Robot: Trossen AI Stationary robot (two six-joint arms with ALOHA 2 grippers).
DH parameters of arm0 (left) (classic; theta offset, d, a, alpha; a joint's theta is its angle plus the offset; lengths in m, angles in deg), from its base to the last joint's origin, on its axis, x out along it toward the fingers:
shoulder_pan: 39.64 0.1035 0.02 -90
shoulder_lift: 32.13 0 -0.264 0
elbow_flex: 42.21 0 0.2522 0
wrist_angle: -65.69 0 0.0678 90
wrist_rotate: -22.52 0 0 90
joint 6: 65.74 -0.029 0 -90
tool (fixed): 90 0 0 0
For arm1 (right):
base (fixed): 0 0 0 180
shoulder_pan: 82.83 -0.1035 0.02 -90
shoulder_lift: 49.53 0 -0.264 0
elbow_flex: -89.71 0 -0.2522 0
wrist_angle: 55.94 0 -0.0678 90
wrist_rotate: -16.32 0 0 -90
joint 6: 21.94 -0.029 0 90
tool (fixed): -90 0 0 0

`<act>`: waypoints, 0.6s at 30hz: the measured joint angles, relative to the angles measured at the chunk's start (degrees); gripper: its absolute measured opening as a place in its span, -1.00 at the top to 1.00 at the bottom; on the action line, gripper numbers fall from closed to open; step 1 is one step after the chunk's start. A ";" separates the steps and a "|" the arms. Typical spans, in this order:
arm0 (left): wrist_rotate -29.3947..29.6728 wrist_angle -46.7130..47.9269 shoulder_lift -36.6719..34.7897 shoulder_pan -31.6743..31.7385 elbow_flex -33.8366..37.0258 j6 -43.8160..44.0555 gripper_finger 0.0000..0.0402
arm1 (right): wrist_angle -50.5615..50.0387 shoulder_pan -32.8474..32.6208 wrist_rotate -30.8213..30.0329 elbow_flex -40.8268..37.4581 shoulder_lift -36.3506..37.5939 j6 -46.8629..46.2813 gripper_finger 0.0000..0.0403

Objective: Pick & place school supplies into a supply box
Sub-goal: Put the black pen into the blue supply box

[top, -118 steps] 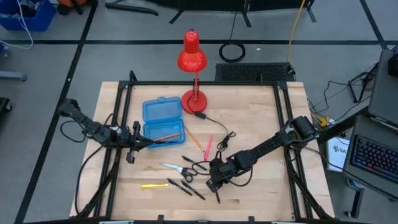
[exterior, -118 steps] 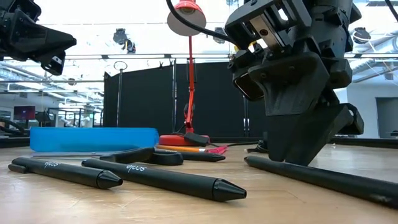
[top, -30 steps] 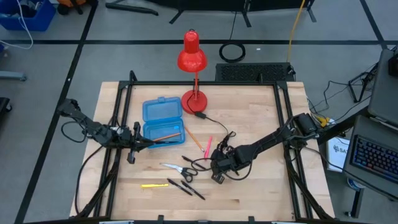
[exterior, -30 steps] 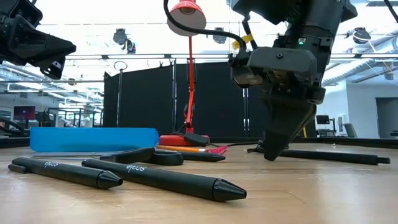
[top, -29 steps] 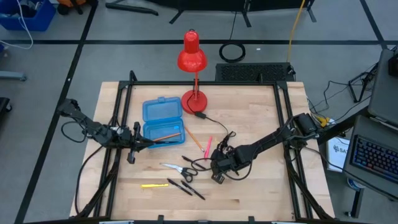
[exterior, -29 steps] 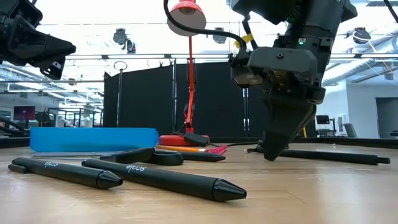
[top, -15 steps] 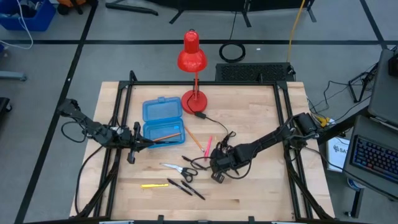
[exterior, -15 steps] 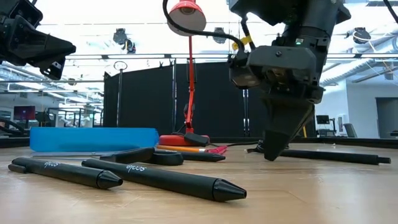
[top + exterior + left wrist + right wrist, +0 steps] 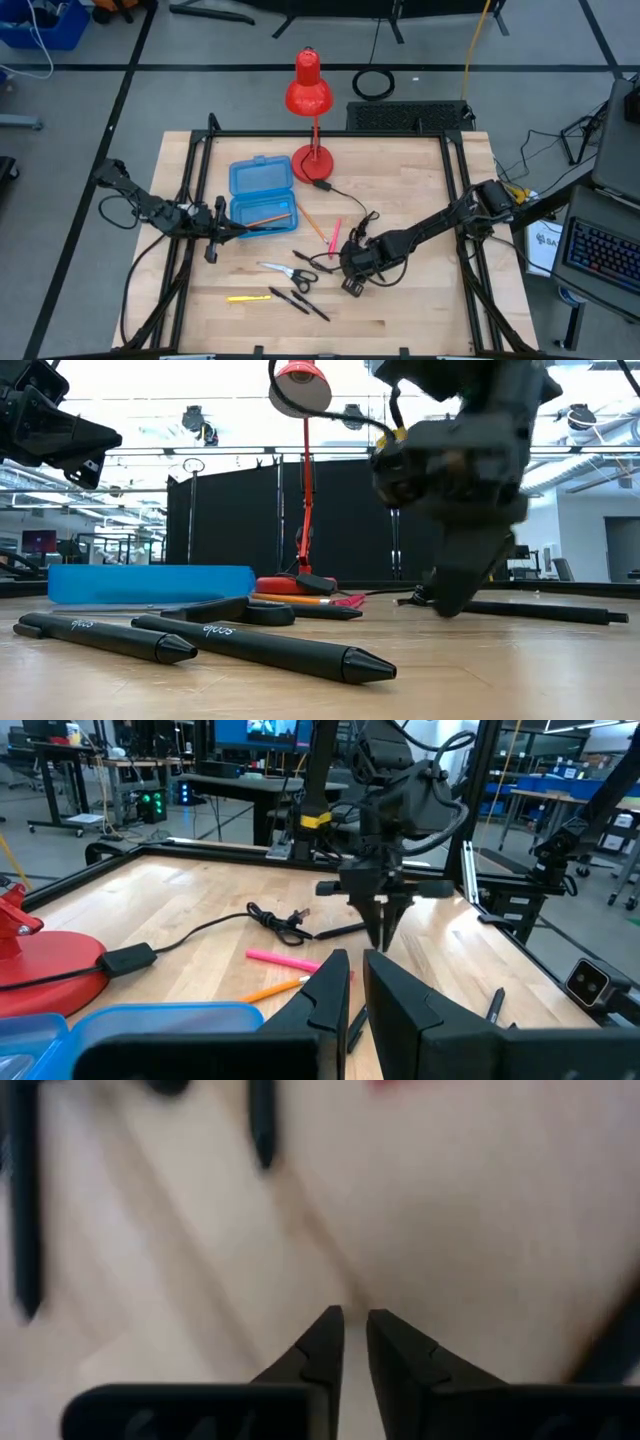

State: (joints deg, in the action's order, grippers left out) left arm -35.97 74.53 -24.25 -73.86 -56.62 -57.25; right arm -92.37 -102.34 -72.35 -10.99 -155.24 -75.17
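The open blue supply box [image 9: 262,195] lies at the table's left centre with an orange pencil [image 9: 265,219] inside. On the wood lie silver scissors [image 9: 288,271], two black pens [image 9: 298,300], a yellow pencil [image 9: 248,297], a pink pencil [image 9: 335,236] and another orange pencil [image 9: 314,225]. My right gripper [image 9: 349,272] hangs shut, fingers down, at the table's middle; its own wrist view [image 9: 355,1342] shows nothing between the fingers. A further black pen [image 9: 530,610] lies flat, running right from it. My left gripper [image 9: 238,229] waits shut by the box's left side. My right gripper [image 9: 452,608] points down with its shut fingertips close to the wood at the left end of the black pen [image 9: 425,601]. I cannot tell whether it touches the pen.
A red desk lamp [image 9: 310,95] stands at the far edge, and its black cord [image 9: 350,205] snakes toward the right gripper. A black frame rail [image 9: 460,200] borders the table. Bare wood lies to the right and near the front edge [image 9: 400,320].
My right gripper has shifted a little toward the table's far edge and shows blurred in the low view. The black pen beside it and the other supplies have stayed where they were.
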 joint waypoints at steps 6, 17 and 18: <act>0.00 0.17 0.00 0.01 0.00 0.44 0.81 | -6.91 0.04 -1.60 0.32 5.06 -2.15 0.57; 0.02 0.31 0.00 0.00 0.00 0.50 0.81 | -18.22 0.02 -4.51 0.30 6.60 -6.04 0.40; 0.02 0.33 0.00 0.02 0.00 0.50 0.81 | -18.26 0.02 -4.51 0.30 6.58 -6.02 0.39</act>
State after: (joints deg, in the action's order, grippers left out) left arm -35.95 74.85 -24.25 -73.84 -56.62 -56.75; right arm -110.63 -102.32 -76.86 -10.68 -148.66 -81.18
